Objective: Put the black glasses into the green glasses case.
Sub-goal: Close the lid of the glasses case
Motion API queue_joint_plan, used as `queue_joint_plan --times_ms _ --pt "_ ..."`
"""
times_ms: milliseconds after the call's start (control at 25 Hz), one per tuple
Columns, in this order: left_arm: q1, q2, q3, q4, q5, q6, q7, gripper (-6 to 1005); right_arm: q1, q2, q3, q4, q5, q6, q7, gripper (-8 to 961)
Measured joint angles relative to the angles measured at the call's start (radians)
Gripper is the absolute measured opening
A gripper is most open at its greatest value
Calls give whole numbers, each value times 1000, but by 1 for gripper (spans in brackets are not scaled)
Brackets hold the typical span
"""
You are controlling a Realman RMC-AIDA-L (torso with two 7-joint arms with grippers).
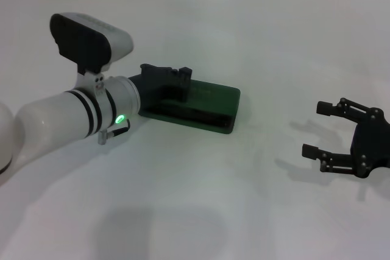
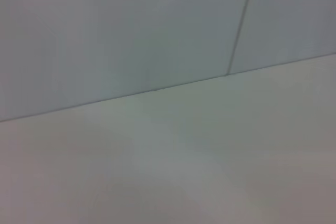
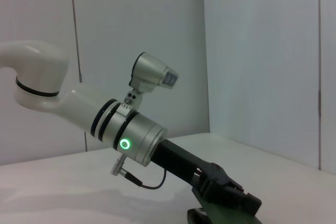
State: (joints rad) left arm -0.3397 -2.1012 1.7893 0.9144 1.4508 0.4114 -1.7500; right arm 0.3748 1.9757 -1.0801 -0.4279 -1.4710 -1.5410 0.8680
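Left tool (image 1: pixel 177 80) rests on the partly open green glasses case (image 1: pixel 210 106), its spread unclear; right tool (image 1: pixel 323 129) wide, well apart.

I'm seeing the case (image 1: pixel 204 106) lying flat mid-table, dark green, rectangular with rounded corners, its lid looking partly open. I'm not finding the glasses in any view. From the right wrist camera, only its green edge (image 3: pixel 210 217) is showing.

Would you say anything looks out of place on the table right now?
Nothing stands out. The green glasses case lies partly open under the left pincer; the right pincer sits open, apart.
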Motion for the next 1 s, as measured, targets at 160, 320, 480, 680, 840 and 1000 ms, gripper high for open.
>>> queue_joint_plan --times_ms 160,320,480,680,840,1000 --pt "12 2 15 -9 -120 12 136 10 0 0 2 0 0 1 1 879" --pt "12 4 11 -35 -227 39 232 10 0 0 2 0 0 2 2 879" --pt "12 5 4 -40 -265 53 288 11 0 0 2 0 0 2 2 878" --pt "30 3 5 -42 -348 85 414 11 1 0 2 0 0 2 2 878" --pt "51 4 2 -74 -483 151 592 11 1 0 2 0 0 2 2 878" --pt "52 5 1 -135 -605 211 716 11 1 0 2 0 0 2 2 878"
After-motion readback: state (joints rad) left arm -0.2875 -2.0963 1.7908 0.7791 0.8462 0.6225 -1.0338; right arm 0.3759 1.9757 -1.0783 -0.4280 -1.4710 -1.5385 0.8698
